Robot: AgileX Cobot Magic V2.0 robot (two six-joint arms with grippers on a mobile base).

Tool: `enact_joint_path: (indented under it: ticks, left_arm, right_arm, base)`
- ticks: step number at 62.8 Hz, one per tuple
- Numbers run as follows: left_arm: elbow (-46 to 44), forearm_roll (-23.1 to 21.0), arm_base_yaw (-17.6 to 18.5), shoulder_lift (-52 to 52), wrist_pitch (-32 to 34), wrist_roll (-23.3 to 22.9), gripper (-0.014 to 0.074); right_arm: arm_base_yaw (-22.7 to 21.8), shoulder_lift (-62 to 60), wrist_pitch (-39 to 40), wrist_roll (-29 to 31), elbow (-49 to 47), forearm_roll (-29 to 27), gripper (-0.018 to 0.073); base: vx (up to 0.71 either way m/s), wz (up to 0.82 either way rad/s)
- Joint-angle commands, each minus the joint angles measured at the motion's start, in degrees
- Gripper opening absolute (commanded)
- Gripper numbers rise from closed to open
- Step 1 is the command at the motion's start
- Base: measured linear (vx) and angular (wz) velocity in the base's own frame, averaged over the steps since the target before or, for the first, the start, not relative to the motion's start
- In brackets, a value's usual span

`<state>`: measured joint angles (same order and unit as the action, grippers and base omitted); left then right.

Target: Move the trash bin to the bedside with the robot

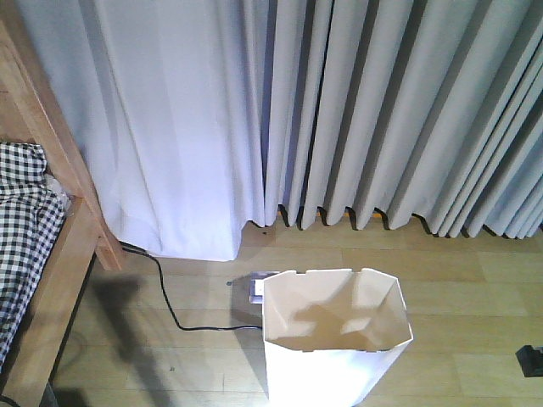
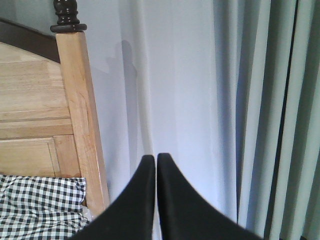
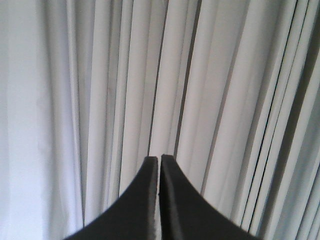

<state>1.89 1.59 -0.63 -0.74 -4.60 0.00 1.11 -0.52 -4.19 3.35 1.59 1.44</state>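
Observation:
The white trash bin [image 1: 331, 339] stands upright on the wooden floor at the bottom centre of the front view, its angular rim and cream inside showing. The bed [image 1: 51, 254] with its light wooden frame and black-and-white checked bedding [image 1: 21, 220] is at the left edge, some way left of the bin. The bed frame [image 2: 80, 125] and bedding [image 2: 40, 205] also show in the left wrist view. My left gripper [image 2: 156, 157] is shut and empty, pointing at the curtain. My right gripper [image 3: 159, 159] is shut and empty, facing the curtain folds. Neither touches the bin.
Pale floor-length curtains [image 1: 339, 110] hang across the whole back. A black cable [image 1: 170, 305] runs over the floor from the bed corner to a small white and purple object [image 1: 259, 284] behind the bin. A dark object [image 1: 530, 360] sits at the right edge.

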Motion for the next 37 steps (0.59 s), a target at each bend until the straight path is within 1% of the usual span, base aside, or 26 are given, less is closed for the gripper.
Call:
enact_joint_path:
  ticks: [1, 37]
  left_arm:
    - [0.67, -0.54, 0.35, -0.84, 4.23, -0.79, -0.0006]
    - [0.67, -0.54, 0.35, -0.84, 4.23, -0.79, -0.0006]
  right_arm:
    - [-0.01, -0.69, 4.19, 0.04, 0.10, 0.99, -0.0008]
    - [-0.02, -0.69, 4.19, 0.08, 0.10, 0.99, -0.0008]
  base:
    - [0.00, 0.00]
    - [0.00, 0.00]
